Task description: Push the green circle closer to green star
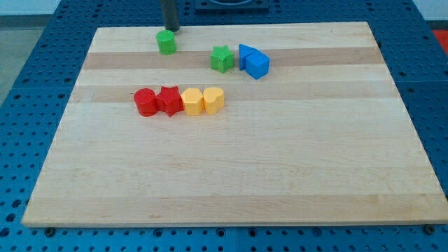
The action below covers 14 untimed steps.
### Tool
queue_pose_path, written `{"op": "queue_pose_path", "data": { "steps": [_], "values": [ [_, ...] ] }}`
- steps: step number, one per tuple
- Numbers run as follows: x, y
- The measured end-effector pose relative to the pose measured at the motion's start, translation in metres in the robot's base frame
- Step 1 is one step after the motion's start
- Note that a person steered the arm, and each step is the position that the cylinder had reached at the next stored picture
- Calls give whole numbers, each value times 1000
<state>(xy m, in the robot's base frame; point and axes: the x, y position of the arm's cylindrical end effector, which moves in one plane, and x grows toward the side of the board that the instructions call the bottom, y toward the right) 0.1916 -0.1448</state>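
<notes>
The green circle (166, 42) sits near the view's top, left of centre, on the wooden board (231, 168). The green star (222, 59) lies to its right and slightly lower, with a clear gap between them. My tip (172, 30) comes down from the top edge and stands just above the green circle's upper right side, touching or nearly touching it.
Two blue blocks (253, 61) sit together right against the green star's right side. A row of a red circle (145, 102), a red star (169, 101) and two yellow blocks (203, 101) lies below, left of centre. The board's top edge is close behind the tip.
</notes>
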Motion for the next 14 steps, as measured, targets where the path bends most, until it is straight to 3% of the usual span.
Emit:
{"op": "queue_pose_path", "data": {
  "steps": [4,7,14],
  "values": [
    [41,-38],
    [16,-8],
    [162,-11]
  ]
}}
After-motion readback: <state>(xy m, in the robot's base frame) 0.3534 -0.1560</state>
